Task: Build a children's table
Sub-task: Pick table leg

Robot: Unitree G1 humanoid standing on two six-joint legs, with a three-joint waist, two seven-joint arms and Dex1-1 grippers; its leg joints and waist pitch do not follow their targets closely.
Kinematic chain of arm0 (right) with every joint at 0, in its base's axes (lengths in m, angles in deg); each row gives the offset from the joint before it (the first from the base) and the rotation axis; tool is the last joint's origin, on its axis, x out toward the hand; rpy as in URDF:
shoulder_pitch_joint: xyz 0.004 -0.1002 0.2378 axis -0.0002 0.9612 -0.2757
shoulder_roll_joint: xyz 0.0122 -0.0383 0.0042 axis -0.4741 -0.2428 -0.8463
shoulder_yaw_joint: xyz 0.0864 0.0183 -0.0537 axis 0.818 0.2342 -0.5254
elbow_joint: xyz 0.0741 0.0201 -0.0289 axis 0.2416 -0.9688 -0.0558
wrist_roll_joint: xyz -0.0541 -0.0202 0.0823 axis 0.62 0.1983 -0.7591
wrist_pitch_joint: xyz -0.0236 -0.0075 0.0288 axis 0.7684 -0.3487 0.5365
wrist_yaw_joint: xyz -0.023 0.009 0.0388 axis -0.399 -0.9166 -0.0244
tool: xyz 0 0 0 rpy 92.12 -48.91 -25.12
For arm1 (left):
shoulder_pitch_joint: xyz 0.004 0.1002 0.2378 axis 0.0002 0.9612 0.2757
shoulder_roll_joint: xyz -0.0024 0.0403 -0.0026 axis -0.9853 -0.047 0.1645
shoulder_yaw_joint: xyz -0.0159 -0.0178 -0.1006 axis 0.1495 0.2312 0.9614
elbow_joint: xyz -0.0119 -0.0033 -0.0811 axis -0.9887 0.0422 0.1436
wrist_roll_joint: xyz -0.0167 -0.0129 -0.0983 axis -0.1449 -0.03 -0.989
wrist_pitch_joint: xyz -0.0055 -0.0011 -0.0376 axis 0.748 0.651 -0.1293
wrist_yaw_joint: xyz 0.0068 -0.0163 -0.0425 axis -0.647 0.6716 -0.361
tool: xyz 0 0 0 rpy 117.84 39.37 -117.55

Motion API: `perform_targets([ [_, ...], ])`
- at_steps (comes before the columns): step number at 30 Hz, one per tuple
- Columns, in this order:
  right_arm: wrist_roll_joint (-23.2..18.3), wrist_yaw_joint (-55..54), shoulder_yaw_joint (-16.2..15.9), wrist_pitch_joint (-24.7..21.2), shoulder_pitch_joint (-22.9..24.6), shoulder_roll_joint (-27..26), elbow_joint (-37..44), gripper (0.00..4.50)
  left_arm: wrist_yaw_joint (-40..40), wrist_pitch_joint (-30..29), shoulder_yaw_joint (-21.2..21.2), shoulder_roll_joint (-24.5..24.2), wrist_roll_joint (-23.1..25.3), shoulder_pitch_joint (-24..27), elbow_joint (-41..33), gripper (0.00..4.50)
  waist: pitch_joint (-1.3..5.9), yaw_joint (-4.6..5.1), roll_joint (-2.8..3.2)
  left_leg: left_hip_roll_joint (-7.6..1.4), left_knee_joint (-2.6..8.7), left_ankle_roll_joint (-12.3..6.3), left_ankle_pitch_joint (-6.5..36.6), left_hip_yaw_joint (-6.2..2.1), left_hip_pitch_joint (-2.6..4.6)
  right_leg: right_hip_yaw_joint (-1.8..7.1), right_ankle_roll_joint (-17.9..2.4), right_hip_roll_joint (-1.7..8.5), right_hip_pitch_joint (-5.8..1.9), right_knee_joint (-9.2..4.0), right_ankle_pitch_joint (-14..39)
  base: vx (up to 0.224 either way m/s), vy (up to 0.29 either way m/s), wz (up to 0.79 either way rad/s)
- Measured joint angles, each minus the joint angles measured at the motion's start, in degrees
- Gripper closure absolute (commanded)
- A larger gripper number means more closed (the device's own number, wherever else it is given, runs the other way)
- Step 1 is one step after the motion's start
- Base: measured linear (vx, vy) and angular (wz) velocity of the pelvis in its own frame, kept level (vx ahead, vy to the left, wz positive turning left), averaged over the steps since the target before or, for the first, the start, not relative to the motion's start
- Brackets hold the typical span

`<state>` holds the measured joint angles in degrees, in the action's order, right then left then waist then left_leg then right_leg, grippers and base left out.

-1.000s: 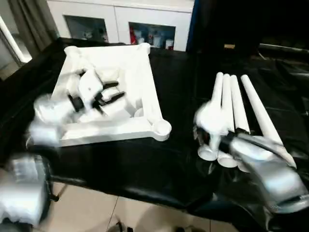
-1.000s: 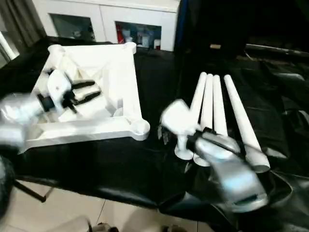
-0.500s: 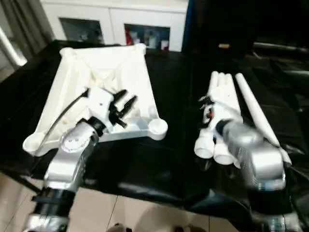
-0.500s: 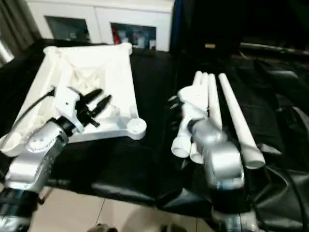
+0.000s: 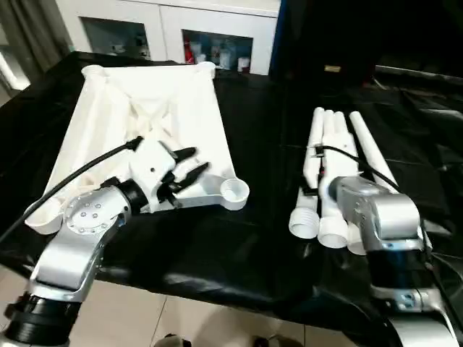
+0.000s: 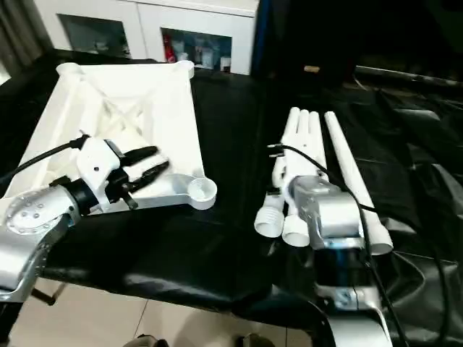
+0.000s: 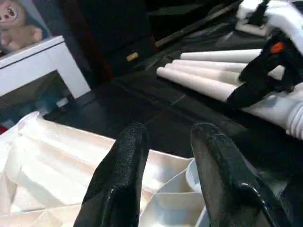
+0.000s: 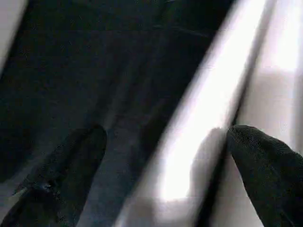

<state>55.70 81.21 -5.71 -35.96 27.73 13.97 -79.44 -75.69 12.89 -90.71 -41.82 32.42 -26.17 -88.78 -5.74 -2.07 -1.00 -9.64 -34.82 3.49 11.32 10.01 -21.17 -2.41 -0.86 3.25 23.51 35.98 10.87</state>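
Change: my left pincer (image 5: 189,163) has swung from inside the table top toward its near right corner; my right arm has come forward over the legs.
Left pincer: fingers parted, grasping nothing, above the near rim.
Right pincer (image 8: 165,156): spread wide astride one leg, not clenched.
Legs (image 5: 334,166): four side by side, right on the black worktop (image 5: 268,130).
Table top (image 5: 145,108): upside down on the left, corner socket (image 5: 234,192) empty.
Beyond: white cabinet (image 5: 181,29).
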Motion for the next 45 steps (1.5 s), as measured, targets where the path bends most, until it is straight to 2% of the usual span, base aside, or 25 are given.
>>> perform_targets([
  [7,-0.1,-0.3,0.1,-1.8,-2.3,-0.5,-2.3,0.02,-0.6,-2.0,-0.1,0.0,0.1,-0.2,-1.4,2.7,0.01,-0.05,-0.04,0.0,0.04,0.06,0.0,0.0,0.06,0.0,0.0,0.0,-0.03,0.02,0.0,0.0,0.0,0.0],
  [21,0.3,-2.2,0.8,-2.4,-3.4,-0.4,-4.7,0.02,-0.6,-2.6,-0.2,0.1,0.3,-0.2,-1.8,2.7,0.11,-0.05,-0.2,0.0,0.11,0.15,-0.1,0.0,0.09,-0.01,0.0,-0.01,-0.03,0.03,0.0,0.0,0.0,0.0],
  [28,0.0,-2.8,3.0,-3.5,-4.0,-0.9,-6.8,0.02,-0.6,-2.9,-0.2,0.1,0.4,-0.2,-2.5,2.7,0.15,-0.1,-0.29,0.0,0.12,0.16,-0.1,0.0,0.09,-0.01,0.0,-0.01,-0.03,0.04,0.0,0.0,0.0,0.0],
  [35,-1.9,-2.8,4.5,-3.6,-4.3,-3.1,-7.2,0.02,-2.0,-3.9,-0.4,-0.1,0.0,-0.2,-3.6,2.7,0.15,-0.14,-0.29,0.0,0.15,0.17,-0.1,0.0,0.07,-0.01,0.0,-0.01,-0.01,0.05,0.0,0.0,0.0,0.0],
  [41,-1.9,-2.9,4.5,-3.3,-5.4,-3.0,-8.3,0.02,-4.8,-6.0,-1.4,-0.8,-2.3,0.0,-5.7,2.7,0.17,-0.5,-0.32,0.0,0.16,0.29,-0.2,0.01,0.09,-0.02,0.0,-0.01,-0.01,0.05,0.0,0.0,0.0,0.0],
  [44,-1.9,-2.8,4.4,-3.0,-5.4,-3.1,-10.6,0.0,-8.3,-9.1,-2.6,-2.5,-5.1,0.3,-7.6,2.34,0.18,-0.68,-0.33,0.0,0.16,0.29,-0.2,0.01,0.1,-0.02,0.0,-0.01,-0.01,0.06,0.0,0.0,0.0,0.0],
  [45,-1.9,-2.8,4.5,-2.8,-5.4,-3.1,-11.8,0.29,-9.6,-10.9,-3.1,-3.3,-5.6,0.5,-8.3,2.3,0.19,-0.75,-0.35,-0.01,0.16,0.29,-0.2,0.01,0.1,-0.02,0.0,-0.01,-0.01,0.07,0.0,0.0,0.0,0.0],
])
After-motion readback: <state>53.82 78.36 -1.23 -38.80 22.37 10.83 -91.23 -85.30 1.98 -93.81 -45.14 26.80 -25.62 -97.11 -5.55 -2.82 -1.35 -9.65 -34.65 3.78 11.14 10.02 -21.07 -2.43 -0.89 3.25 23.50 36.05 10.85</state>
